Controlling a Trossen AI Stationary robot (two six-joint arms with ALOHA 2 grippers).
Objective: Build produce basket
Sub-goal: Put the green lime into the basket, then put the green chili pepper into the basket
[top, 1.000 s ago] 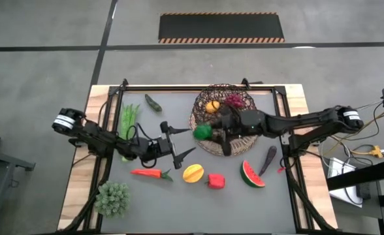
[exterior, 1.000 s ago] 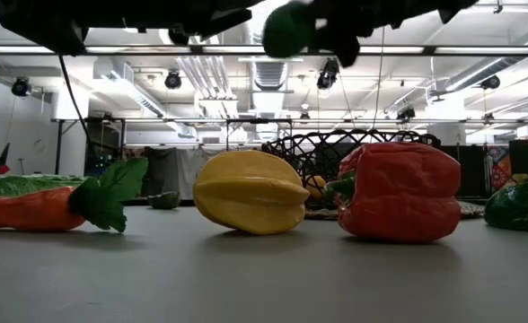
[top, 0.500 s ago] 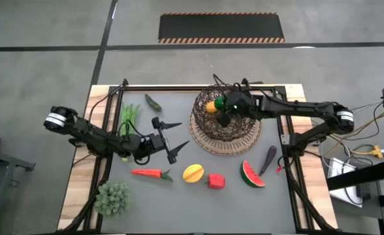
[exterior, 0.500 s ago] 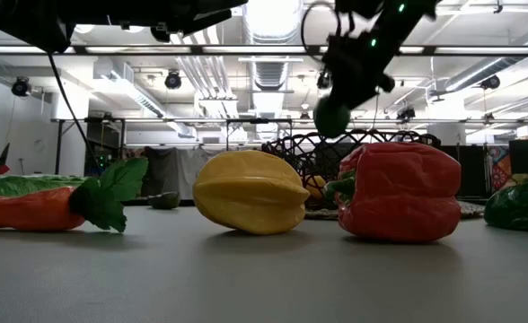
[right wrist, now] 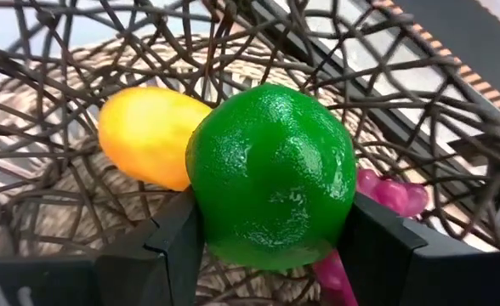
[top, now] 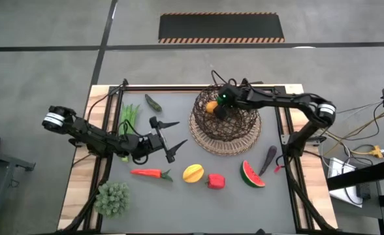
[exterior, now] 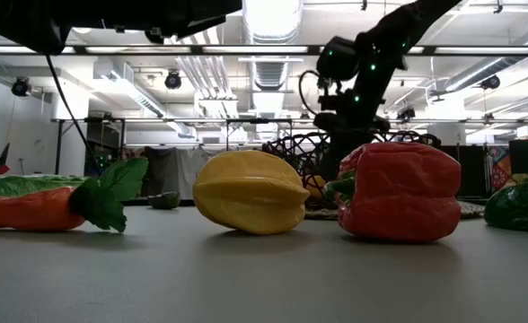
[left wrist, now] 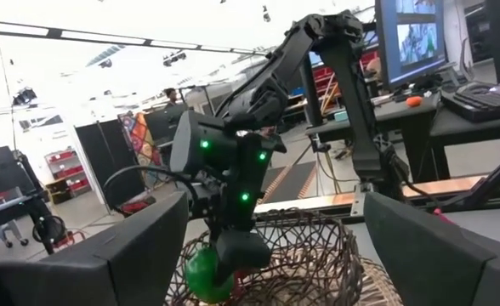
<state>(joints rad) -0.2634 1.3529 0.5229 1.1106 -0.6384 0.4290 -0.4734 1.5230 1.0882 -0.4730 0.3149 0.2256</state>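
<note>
The basket (top: 234, 134) stands at the table's far right of centre, with an orange (top: 211, 108) and purple-red grapes (right wrist: 386, 195) in it. My right gripper (top: 219, 111) reaches down into it, shut on a green lime (right wrist: 271, 200). My left gripper (top: 182, 134) is open and empty, above the table left of the basket. On the table lie green beans (top: 128, 116), a dark chili (top: 153, 102), a carrot (top: 149, 173), a yellow star fruit (top: 192, 173), a red pepper (top: 215, 181), a watermelon slice (top: 252, 175) and an eggplant (top: 268, 158). My right gripper pinches the lime by two opposite sides (right wrist: 212, 204) between its two fingers (right wrist: 169, 246). The fingers come from above, pointing down into the basket. The lime (left wrist: 201, 272) hangs below the fingers inside the basket's wall, next to the orange (right wrist: 144, 136); whether it touches the base, I cannot tell.
A pale green leafy clump (top: 112, 198) sits at the near left corner. A raised frame runs along the table's edges (top: 179, 87). Bare grey table lies between the left gripper and the basket.
My right gripper has carried the lime from above the basket's near left rim toward the far edge and down into the basket, beside the orange. My left gripper has drawn back a little toward the table's left edge, still open.
</note>
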